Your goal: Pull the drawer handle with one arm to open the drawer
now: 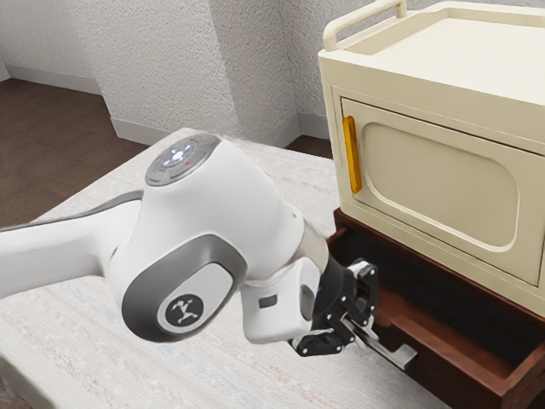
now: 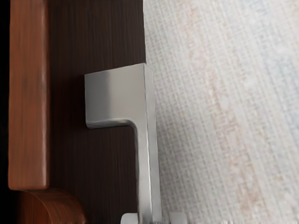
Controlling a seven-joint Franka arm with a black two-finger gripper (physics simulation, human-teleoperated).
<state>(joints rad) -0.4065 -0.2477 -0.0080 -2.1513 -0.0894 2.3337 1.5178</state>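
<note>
Apparently, the black tool (image 1: 366, 331) is clamped on the open wooden drawer's (image 1: 460, 368) flat-ended, metallic handle (image 2: 117, 93).

Plenty slipping out of sight here!
In the exterior view, the arm (image 1: 60, 249) runs off the left edge, cabinet (image 1: 426, 109) and drawer (image 1: 443, 356) spill past the right, the gripper (image 1: 362, 330) covers part of the handle (image 1: 404, 358); wrist view, lower edge crops it.
</note>
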